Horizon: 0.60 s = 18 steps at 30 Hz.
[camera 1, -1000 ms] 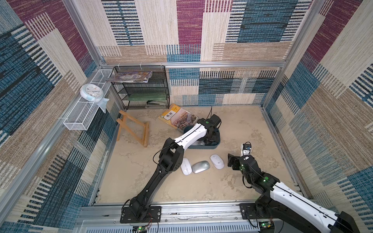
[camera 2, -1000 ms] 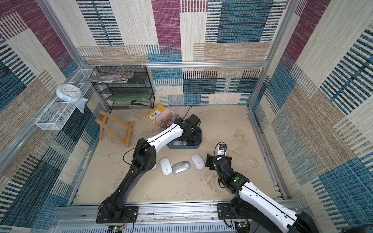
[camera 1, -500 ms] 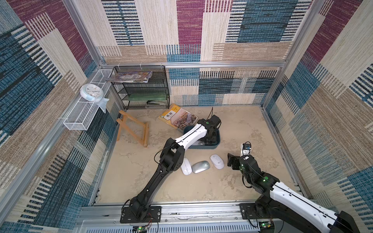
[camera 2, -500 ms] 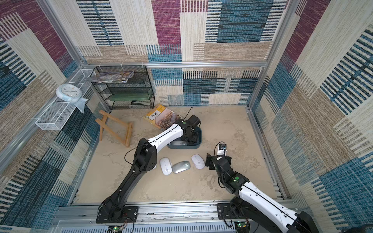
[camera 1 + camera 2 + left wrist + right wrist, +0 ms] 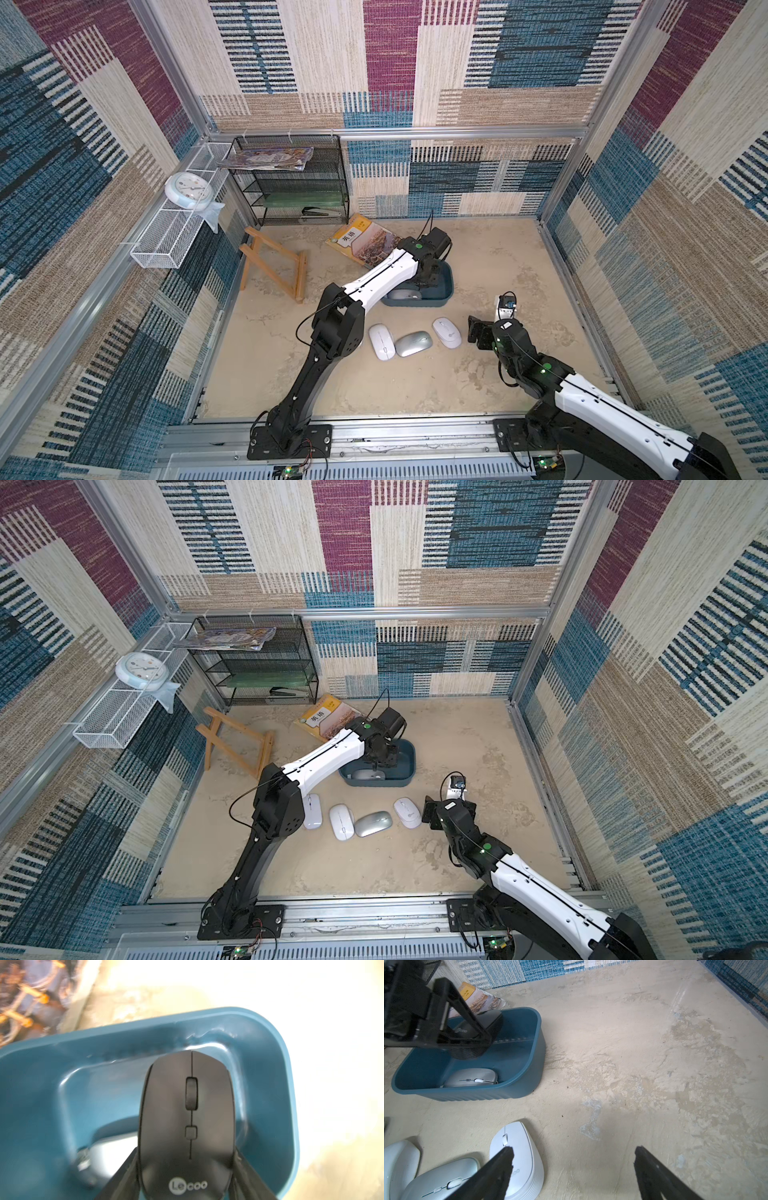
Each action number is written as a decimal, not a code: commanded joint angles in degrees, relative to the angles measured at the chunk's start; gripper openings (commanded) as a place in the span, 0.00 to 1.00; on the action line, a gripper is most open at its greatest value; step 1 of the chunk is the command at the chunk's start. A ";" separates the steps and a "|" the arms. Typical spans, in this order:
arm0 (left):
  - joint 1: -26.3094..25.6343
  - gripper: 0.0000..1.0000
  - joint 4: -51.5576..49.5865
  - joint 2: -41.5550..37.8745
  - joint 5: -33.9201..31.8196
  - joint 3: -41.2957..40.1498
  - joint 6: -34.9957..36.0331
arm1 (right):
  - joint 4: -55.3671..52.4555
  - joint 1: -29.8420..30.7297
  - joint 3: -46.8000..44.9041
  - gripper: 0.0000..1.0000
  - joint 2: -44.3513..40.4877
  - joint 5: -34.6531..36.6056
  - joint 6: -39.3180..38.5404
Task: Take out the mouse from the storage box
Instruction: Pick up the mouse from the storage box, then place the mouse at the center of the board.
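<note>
The storage box (image 5: 444,286) (image 5: 409,758) is a teal-blue tub standing on the sandy floor. My left gripper (image 5: 186,1153) reaches into it and is shut on a black mouse (image 5: 187,1115) (image 5: 490,1020), one finger on each side. The black mouse hangs at about rim height above the box's floor. A silver mouse (image 5: 471,1080) (image 5: 404,294) lies on the box's floor near its front wall. My right gripper (image 5: 573,1151) (image 5: 482,332) stands open near the floor, right of the box, holding nothing.
Several white and silver mice (image 5: 341,821) (image 5: 373,823) (image 5: 407,812) lie in a row on the floor before the box. A book (image 5: 365,245) lies behind it. A wooden easel (image 5: 274,270), black mesh rack (image 5: 291,183) and white wire basket (image 5: 174,232) stand at the left.
My left gripper's jaws have closed from wide open onto the black mouse inside the box. The right arm has not moved.
</note>
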 commanded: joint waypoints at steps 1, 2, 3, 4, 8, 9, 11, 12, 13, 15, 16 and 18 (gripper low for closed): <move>0.03 0.29 2.25 -4.73 -0.94 -5.32 0.21 | 0.94 0.04 0.50 0.94 0.29 0.14 -0.24; 0.02 0.29 3.24 -6.66 -1.03 -7.65 0.10 | 0.94 0.09 0.50 0.94 0.42 0.12 -0.17; 0.03 0.28 4.02 -8.57 -1.20 -10.04 0.01 | 0.94 0.03 0.59 0.94 0.50 0.18 -0.14; 0.03 0.28 4.74 -10.34 -1.37 -12.09 -0.08 | 0.94 0.03 0.59 0.94 0.64 0.11 -0.15; 0.20 0.28 7.64 -18.26 -2.05 -21.54 -0.26 | 0.94 0.07 0.84 0.94 1.12 0.06 -0.15; 0.33 0.28 8.19 -20.33 -2.18 -24.01 -0.31 | 0.94 0.03 0.94 0.94 1.23 0.11 -0.16; 0.80 0.28 9.26 -24.27 -2.05 -28.92 -0.51 | 0.85 0.04 1.07 0.94 1.62 0.06 -0.03; 1.17 0.28 10.06 -26.55 -2.11 -31.80 -0.73 | 0.85 0.04 1.12 0.94 1.77 0.07 -0.05; 1.55 0.28 10.73 -28.60 -2.25 -34.37 -1.00 | 0.76 0.08 1.20 0.94 1.92 0.07 -0.06; 2.82 0.28 11.97 -33.39 -2.20 -40.37 -1.79 | 0.68 0.04 1.38 0.94 2.27 0.13 0.02; 3.53 0.28 12.41 -35.30 -2.15 -42.84 -2.16 | 0.68 0.04 1.47 0.94 2.50 0.08 0.03; 5.33 0.28 13.32 -39.81 -2.26 -48.43 -3.00 | 0.63 0.10 1.76 0.94 3.09 0.12 0.02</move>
